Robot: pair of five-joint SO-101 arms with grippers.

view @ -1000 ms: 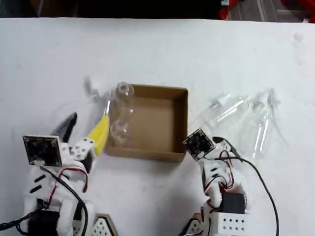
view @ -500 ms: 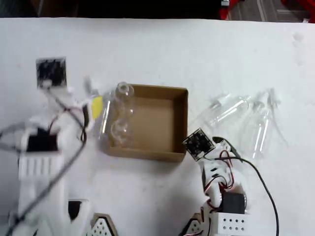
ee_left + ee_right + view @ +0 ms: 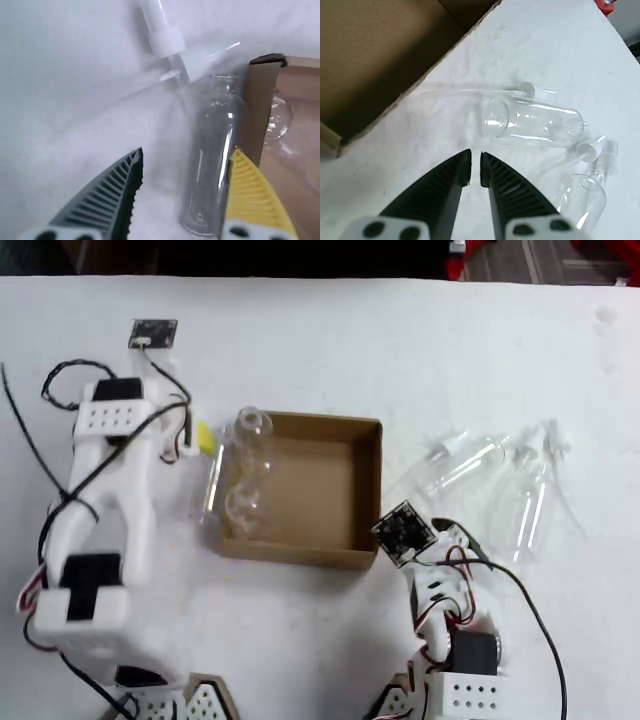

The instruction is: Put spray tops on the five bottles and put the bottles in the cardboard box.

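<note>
Your left tool [image 3: 186, 150] gapes wide over a bottle [image 3: 212, 165] lying against the cardboard box [image 3: 300, 552], left of centre in the high view. Your right tool [image 3: 475, 160] is almost closed, empty.

High camera was fixed overhead and looked down on the whole tabletop [image 3: 400, 340], arm bases at 6 o'clock. Left wrist camera sat close behind the left claw [image 3: 186, 150], right wrist camera behind the right claw [image 3: 474, 156], both low. All three caught the cardboard box [image 3: 300, 552].
</note>
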